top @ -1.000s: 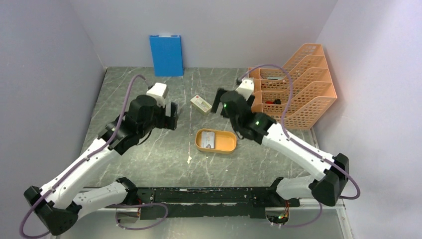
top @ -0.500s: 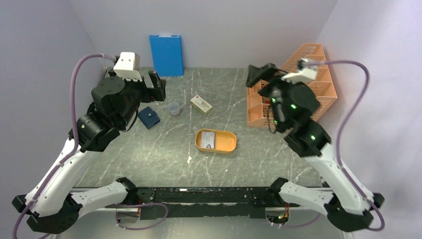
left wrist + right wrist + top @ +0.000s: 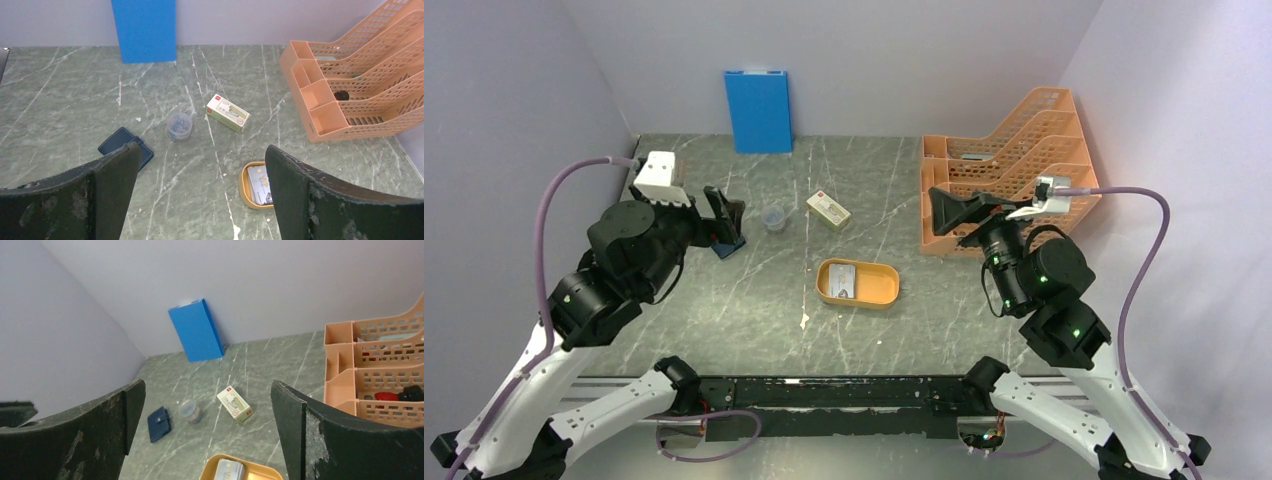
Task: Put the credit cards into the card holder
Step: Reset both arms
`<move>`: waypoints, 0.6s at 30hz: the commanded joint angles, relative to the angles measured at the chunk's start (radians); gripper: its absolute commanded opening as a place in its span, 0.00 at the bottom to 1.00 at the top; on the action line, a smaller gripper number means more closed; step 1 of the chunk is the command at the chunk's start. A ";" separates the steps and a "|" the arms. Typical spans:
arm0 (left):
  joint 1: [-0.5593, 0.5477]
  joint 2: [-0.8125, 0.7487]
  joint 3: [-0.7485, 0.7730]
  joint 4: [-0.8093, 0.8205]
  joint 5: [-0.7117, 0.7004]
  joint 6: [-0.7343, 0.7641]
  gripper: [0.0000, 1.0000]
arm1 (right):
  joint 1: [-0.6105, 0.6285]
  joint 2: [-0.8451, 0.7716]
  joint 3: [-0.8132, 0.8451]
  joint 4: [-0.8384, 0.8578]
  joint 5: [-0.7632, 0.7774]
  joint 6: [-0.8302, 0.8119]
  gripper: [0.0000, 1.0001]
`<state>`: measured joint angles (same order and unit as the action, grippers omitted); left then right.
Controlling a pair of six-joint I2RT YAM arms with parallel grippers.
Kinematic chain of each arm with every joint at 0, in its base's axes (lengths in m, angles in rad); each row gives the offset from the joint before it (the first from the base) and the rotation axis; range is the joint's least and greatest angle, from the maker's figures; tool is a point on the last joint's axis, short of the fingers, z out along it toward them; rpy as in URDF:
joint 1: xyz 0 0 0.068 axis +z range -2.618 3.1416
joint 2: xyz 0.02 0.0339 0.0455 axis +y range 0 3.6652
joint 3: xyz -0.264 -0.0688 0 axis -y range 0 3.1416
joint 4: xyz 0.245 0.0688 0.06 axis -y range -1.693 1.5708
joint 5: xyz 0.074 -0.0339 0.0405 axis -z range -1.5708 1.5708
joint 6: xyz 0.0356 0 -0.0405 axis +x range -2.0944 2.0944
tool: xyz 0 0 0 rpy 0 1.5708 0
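Observation:
The credit cards [image 3: 844, 279] lie stacked, pale grey, in an orange oval tray [image 3: 886, 288] at mid-table; they also show in the left wrist view [image 3: 259, 182] and the right wrist view [image 3: 228, 471]. The card holder [image 3: 730, 246], a dark navy wallet, lies shut on the table at the left, partly hidden behind my left gripper [image 3: 724, 214]. It shows in the left wrist view [image 3: 117, 140] and fully in the right wrist view [image 3: 160, 424]. My left gripper [image 3: 202, 150] is open, empty and raised. My right gripper [image 3: 952, 211] [image 3: 207, 385] is open, empty and raised right of the tray.
A small clear cup [image 3: 773, 217] and a cream box with a red mark [image 3: 829, 210] stand behind the tray. A bright blue folder [image 3: 758, 110] leans on the back wall. An orange mesh organizer [image 3: 1024, 170] fills the back right.
Both arms have swung up and spread out toward the sides, away from the table's middle. The card holder, covered by the left arm a second ago, now shows.

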<state>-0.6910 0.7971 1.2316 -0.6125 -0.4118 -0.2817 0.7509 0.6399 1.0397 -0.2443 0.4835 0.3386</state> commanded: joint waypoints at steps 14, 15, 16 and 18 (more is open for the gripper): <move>-0.002 -0.026 0.012 -0.020 -0.027 -0.038 0.98 | -0.001 0.113 0.091 -0.138 0.269 0.295 1.00; -0.004 -0.028 0.011 -0.019 -0.024 -0.034 0.98 | -0.001 0.108 0.092 -0.133 0.270 0.280 1.00; -0.004 -0.030 0.012 -0.017 -0.021 -0.029 0.98 | -0.001 0.106 0.094 -0.134 0.271 0.268 1.00; -0.004 -0.031 0.013 -0.010 -0.014 -0.024 0.98 | -0.001 0.103 0.109 -0.128 0.268 0.237 1.00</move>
<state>-0.6910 0.7773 1.2316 -0.6262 -0.4263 -0.3214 0.7509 0.7609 1.1095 -0.3759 0.7052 0.6033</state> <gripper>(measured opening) 0.976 0.997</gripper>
